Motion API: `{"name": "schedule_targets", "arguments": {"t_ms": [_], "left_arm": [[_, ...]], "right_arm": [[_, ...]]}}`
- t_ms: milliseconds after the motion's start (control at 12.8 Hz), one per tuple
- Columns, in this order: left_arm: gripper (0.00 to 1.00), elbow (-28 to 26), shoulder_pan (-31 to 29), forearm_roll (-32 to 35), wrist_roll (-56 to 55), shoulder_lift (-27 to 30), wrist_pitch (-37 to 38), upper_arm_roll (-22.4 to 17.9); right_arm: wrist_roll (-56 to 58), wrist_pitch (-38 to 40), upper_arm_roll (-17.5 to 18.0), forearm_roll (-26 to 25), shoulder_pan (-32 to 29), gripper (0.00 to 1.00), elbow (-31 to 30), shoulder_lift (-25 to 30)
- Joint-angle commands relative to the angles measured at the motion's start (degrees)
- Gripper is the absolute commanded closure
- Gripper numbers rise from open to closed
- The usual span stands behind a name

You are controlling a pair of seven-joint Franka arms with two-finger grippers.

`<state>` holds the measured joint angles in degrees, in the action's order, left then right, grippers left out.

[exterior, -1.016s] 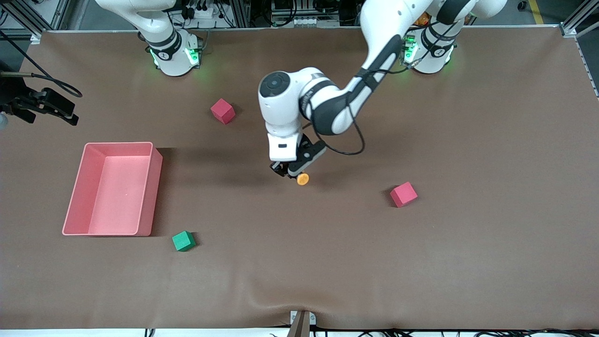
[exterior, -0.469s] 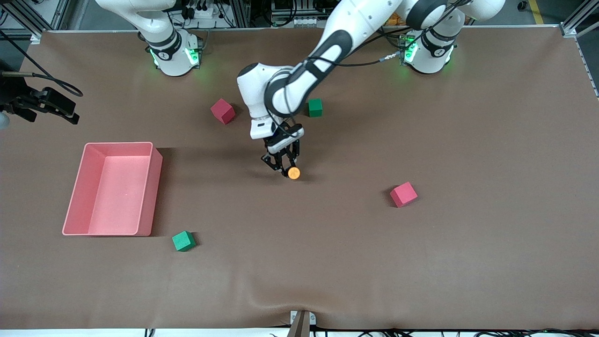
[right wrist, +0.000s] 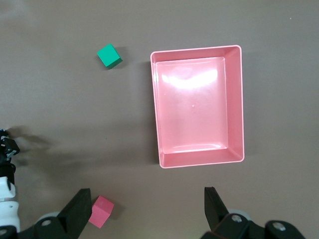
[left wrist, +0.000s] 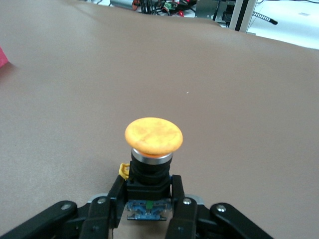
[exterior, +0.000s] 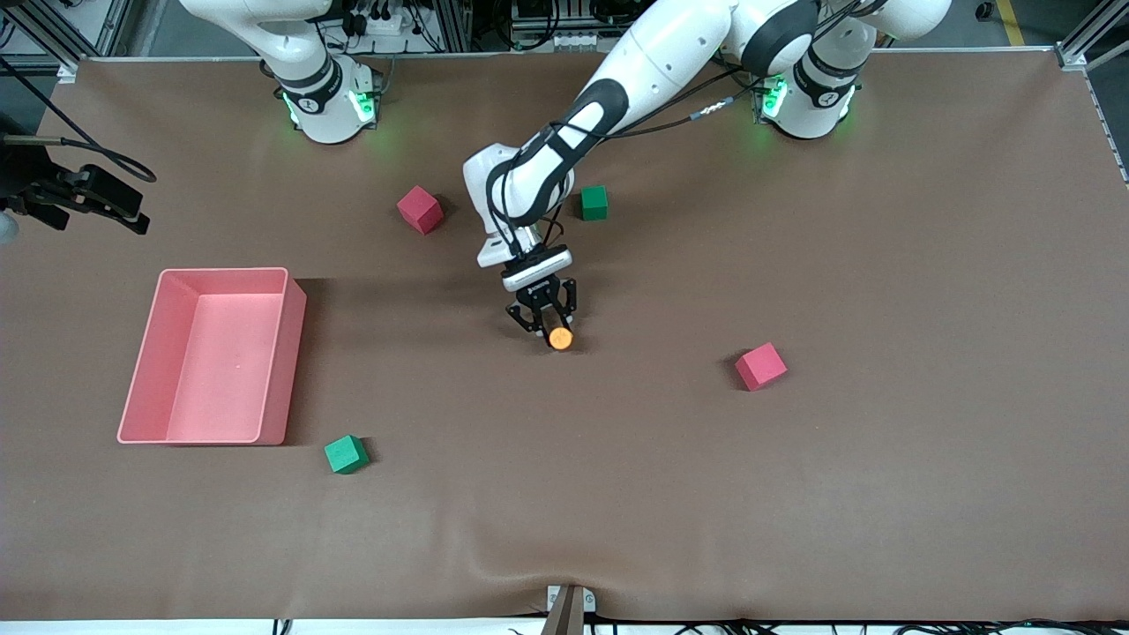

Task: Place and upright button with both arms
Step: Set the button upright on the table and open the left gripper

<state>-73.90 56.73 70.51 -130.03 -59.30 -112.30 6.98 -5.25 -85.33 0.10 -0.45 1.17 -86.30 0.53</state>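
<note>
The button (exterior: 560, 338) has a round orange cap on a black boxy body. My left gripper (exterior: 553, 329) is shut on that body, low over the middle of the brown mat. In the left wrist view the button's cap (left wrist: 153, 135) points away from the left gripper (left wrist: 147, 188), whose black fingers (left wrist: 178, 191) press both sides of the body. Whether the button touches the mat I cannot tell. My right gripper (right wrist: 147, 199) hangs open and empty high above the mat near the pink tray (right wrist: 235, 99); the front view shows the right arm's base (exterior: 326, 101) and, at the left edge, its gripper.
The pink tray (exterior: 295, 353) stands toward the right arm's end. Red cubes (exterior: 420, 209) (exterior: 760, 366) and green cubes (exterior: 594, 202) (exterior: 346, 454) lie scattered round the button. The right wrist view shows one green cube (right wrist: 108, 55) and one red cube (right wrist: 101, 211).
The left arm's wrist has turned and its forearm swung aside, uncovering the green cube beside it. The gripper kept hold of the button and lowered it. The right arm stayed still.
</note>
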Motion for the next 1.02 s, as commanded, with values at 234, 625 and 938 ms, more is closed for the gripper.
{"name": "schedule_targets", "arguments": {"t_ms": [234, 625, 938], "left_arm": [[0.22, 0.7, 2.6, 0.8, -3.4, -0.1, 3.4, -0.3], [0.22, 0.7, 6.0, -8.2, -1.8, 3.7, 8.3, 1.2], [0.22, 1.0, 6.0, -20.1, 4.8, 13.9, 10.3, 3.5]], "right_arm": [[0.5, 1.1, -0.2, 0.7, -0.1, 0.00, 1.4, -0.7], [0.5, 1.2, -0.2, 1.4, -0.2, 0.00, 1.4, -0.7], [0.6, 1.2, -0.2, 1.7, -0.3, 0.00, 1.5, -0.7]]}}
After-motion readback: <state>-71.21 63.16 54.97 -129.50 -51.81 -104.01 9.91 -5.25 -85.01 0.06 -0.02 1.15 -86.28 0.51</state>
